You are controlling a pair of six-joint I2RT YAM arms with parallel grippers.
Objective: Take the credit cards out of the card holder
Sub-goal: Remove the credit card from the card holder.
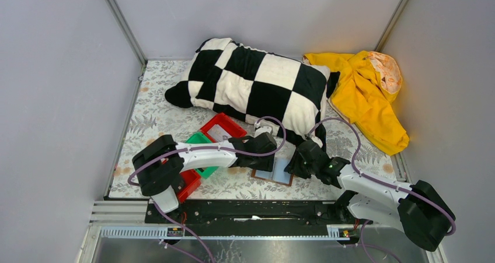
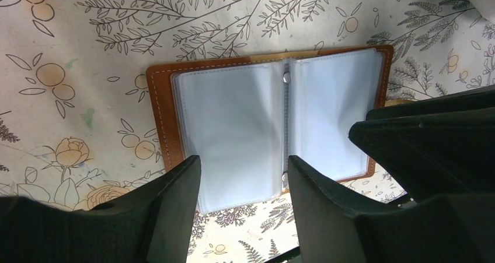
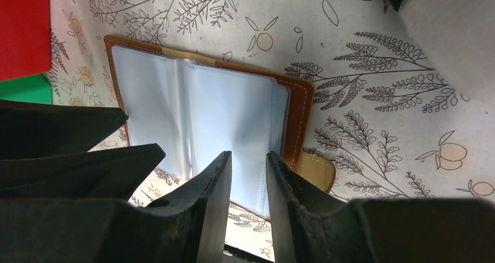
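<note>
I count one card holder (image 1: 279,172) on the counter (image 1: 152,114), with two clear pages (image 2: 233,129) showing in it. There are three bins: two red, a far red bin (image 1: 232,121) and a near red bin (image 1: 190,184), and one green bin (image 1: 198,139). There is one checked pillow (image 1: 257,82) and one yellow cloth (image 1: 362,94). I have two pairs of jaws.

Brown card holder (image 2: 245,123), grey-blue inside; floral tablecloth (image 2: 70,41); yellow garment (image 1: 362,94), lining seemingly orange-patterned.
</note>
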